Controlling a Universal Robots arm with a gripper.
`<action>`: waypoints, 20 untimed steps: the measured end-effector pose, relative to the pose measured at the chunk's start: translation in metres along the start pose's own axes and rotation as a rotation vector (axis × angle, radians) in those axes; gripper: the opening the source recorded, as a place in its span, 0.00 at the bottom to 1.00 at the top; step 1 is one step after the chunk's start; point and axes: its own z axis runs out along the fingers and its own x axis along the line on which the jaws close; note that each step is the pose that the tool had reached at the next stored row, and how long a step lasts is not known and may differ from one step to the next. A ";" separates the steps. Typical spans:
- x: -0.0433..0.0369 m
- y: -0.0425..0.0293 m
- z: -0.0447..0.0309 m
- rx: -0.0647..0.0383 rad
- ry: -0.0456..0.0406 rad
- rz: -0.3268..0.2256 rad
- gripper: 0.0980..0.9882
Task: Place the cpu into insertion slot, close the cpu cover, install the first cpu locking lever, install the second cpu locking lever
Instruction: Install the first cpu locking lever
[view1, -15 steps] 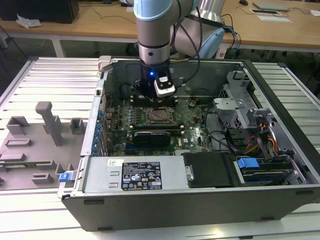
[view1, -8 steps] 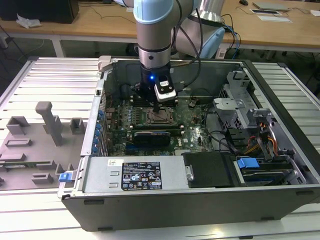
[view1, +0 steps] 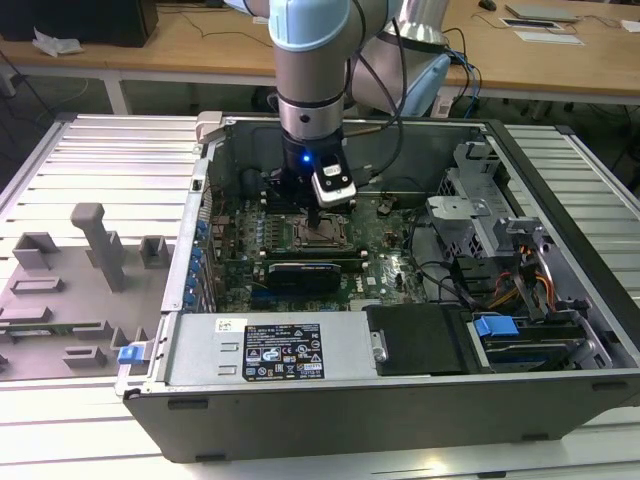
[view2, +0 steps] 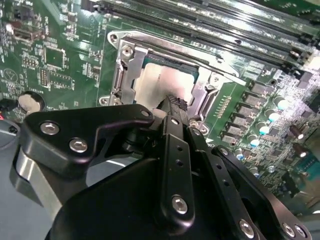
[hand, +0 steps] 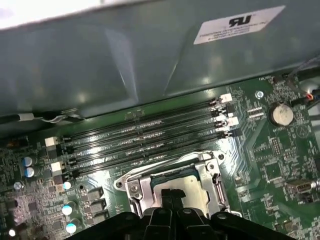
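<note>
The cpu, pale silvery-beige and flat, lies seated in the insertion slot near the middle of the green motherboard, with the silver cpu cover framing it. Directly above, the gripper points down at it, fingertips pressed together, holding nothing.
</note>
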 end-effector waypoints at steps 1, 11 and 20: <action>-0.0023 0.0005 0.0005 -0.002 0.0022 -0.025 0.01; -0.0083 -0.0016 0.0021 0.042 0.0033 -0.148 0.01; -0.0096 0.0001 -0.0168 0.040 0.0049 -0.177 0.01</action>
